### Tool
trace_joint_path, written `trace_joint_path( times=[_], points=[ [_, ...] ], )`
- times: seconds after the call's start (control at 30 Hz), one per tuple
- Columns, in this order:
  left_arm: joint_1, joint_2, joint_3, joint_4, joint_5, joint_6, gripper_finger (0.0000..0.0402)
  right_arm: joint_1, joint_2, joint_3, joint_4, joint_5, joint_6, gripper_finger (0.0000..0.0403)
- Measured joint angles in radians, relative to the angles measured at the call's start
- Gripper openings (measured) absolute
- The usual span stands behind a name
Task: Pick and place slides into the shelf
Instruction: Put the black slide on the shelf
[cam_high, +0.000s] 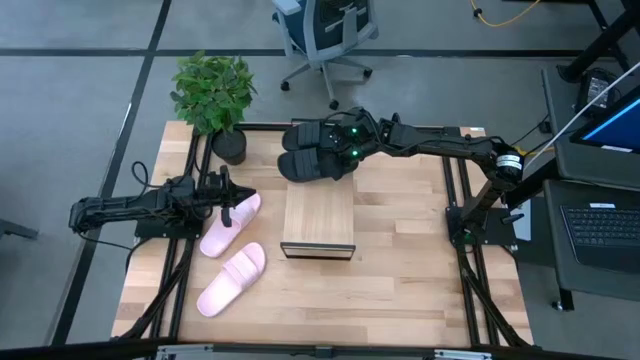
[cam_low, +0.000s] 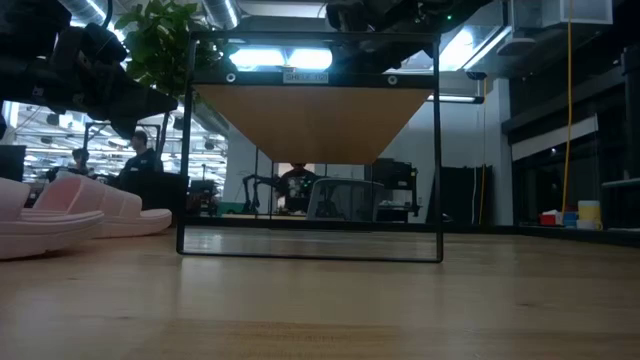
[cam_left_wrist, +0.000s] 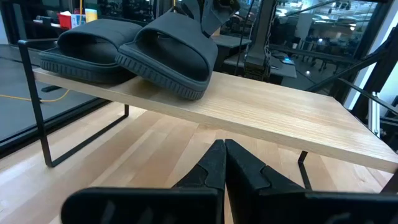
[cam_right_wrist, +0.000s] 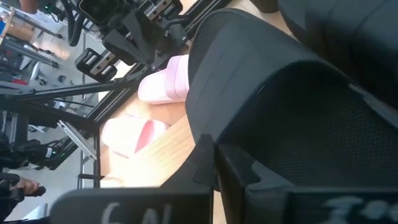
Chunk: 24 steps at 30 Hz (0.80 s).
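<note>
Two black slides sit side by side at the far end of the shelf in the high view, with the right pincer clenched on the nearer-right one's strap. Two pink slides lie on the counter left of the shelf, long axes slanting toward the far right. The left pincer hangs just over the farther pink slide, fingers pressed together and empty; that arm is plainly the nearer one for the pink pair.

The low view shows the shelf's plank from beneath, with the pink slides at the left edge resting on the counter.

The left wrist view looks past the pinched-together fingers at the shelf top, where the black pair occupies one end and the rest is bare plank.

The right wrist view is filled by the black strap, gripped between its fingers; both pink slides lie beyond, beside the left arm.
</note>
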Motion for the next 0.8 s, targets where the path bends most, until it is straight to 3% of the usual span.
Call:
trace_joint_path(
  times=[0.5, 0.8],
  points=[
    [0.0, 0.0, 0.0, 0.0, 0.0, 0.001, 0.0, -0.004, 0.0, -0.002, 0.018, -0.006, 0.021, 0.0021],
    [0.0, 0.0, 0.0, 0.0, 0.0, 0.001, 0.0, -0.004, 0.0, -0.002, 0.091, -0.008, 0.033, 0.0086]
  ],
)
